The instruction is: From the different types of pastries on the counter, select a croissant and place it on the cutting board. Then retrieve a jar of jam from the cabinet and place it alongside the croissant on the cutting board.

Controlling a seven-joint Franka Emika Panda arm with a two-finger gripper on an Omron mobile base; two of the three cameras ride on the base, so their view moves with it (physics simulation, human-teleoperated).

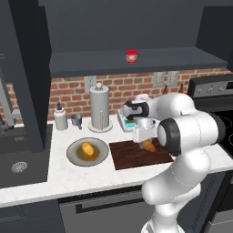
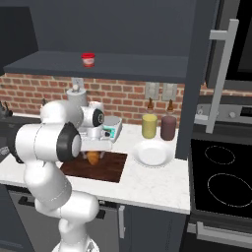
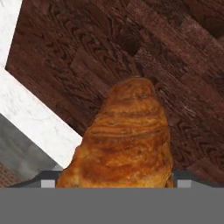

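Brown wood grain marks the board [image 1: 136, 154] in the left base view, lying on the white tabletop [image 1: 63, 175] beside a grey plate [image 1: 75, 157] that holds one orange-yellow bun [image 1: 88, 149]. The hand [image 1: 146, 141] hangs low over the board with the croissant [image 1: 149, 146] right under it; from here I cannot tell whether the fingers grip it. A red-lidded jar [image 1: 131, 56] stands alone on the cabinet [image 1: 136, 61] shelf above. A paper-towel roll [image 1: 99, 108] stands by the brick wall.

From the right base view, the croissant [image 2: 92, 157] sits at the board's [image 2: 106, 170] back edge beneath the hand [image 2: 93, 147]. A white plate [image 2: 152, 153] lies bare right of the board, with a yellow canister [image 2: 149, 126] and a maroon canister [image 2: 168, 128] behind it. The jar [image 2: 88, 60] is on the shelf.

Looking along the hand, the croissant [image 3: 124, 140] lies close between the spread jaws, over the board [image 3: 87, 61]; contact with it cannot be made out.
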